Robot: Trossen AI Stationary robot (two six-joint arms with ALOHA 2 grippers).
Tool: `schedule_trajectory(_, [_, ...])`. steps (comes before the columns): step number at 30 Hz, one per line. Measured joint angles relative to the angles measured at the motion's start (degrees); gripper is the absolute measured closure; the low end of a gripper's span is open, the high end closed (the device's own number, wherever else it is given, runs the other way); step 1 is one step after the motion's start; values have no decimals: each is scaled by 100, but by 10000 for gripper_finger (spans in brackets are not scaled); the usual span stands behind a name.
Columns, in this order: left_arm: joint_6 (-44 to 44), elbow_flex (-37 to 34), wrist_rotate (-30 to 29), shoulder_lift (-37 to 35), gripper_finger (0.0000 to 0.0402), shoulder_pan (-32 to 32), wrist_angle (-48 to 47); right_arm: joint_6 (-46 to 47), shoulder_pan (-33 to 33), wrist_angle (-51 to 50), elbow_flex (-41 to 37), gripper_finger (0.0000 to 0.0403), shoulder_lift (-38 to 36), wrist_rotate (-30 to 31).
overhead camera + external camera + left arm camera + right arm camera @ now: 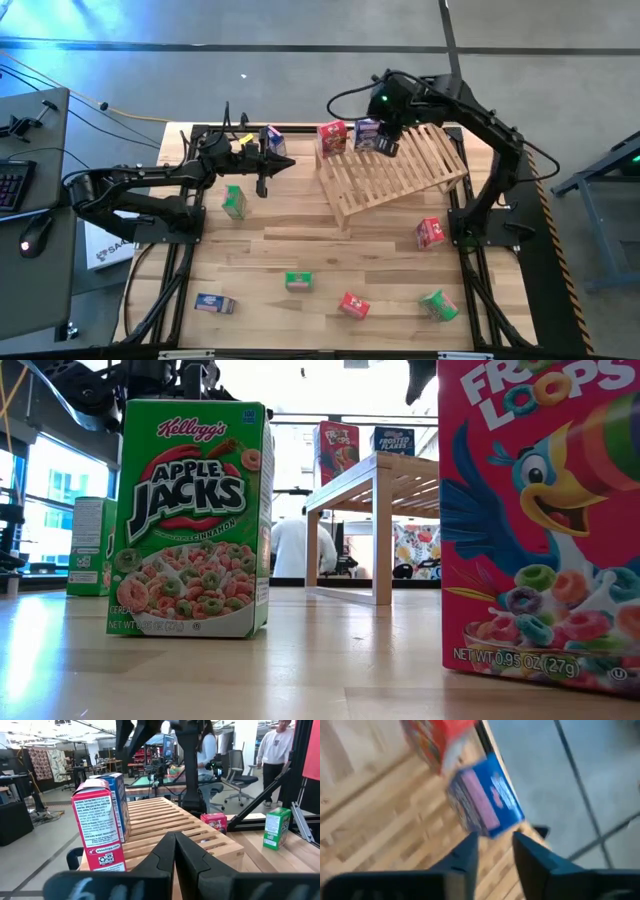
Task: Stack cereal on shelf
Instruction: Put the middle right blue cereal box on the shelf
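The slatted wooden shelf (395, 168) stands at the table's far right. A red cereal box (332, 137) and a blue one (367, 132) stand upright on its far end; both also show in the low view (338, 450) (393, 440) and in the left wrist view (100, 825) (118, 802). My right gripper (388, 145) (495, 842) is slightly open, its fingertips just above the blue box (485, 802). My left gripper (285, 164) (175, 847) is shut and empty, left of the shelf and pointing at it. My right gripper's slightly open fingers (470, 851) point at the blue box's lower corner (492, 832), coming down on it from above. They do not touch it. The box stands on the shelf's slats.
Loose boxes on the table: blue (273, 140) by the left gripper, green (234, 202), red (430, 233), green (298, 282), red (353, 305), green (438, 305), blue (215, 304). A green box (190, 520) and a red one (540, 520) loom close in the low view. People stand beyond the table (277, 745).
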Motion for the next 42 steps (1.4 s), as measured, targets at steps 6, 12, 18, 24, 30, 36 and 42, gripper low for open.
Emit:
schedule_trajectory(6, [-2, 0, -2, 0, 401, 2, -12, 673, -120, 919, -2125, 394, -1044, -4])
schedule_trajectory(12, [-2, 0, -2, 0, 401, 2, 3, 1272, -266, 2885, -4185, 381, -1907, 22])
schedule_trajectory(18, [-50, 1, -9, 0, 401, 2, 51, 1456, -455, 4112, -5193, 397, -2060, 208])
schedule_trajectory(24, [-92, 0, -24, 0, 401, 7, 60, 1401, -587, 4903, -5463, 401, -2045, 188])
schedule_trajectory(30, [-92, 0, -24, 0, 401, 7, 51, 1051, -646, 5331, -5465, 401, -2045, 133])
schedule_trajectory(36, [-94, 0, -24, 0, 401, 7, 10, 549, -670, 5257, -5300, 400, -2065, 214])
schedule_trajectory(42, [-96, 2, -24, 0, 401, 7, -22, 546, -667, 4408, -5218, 402, -2469, -213])
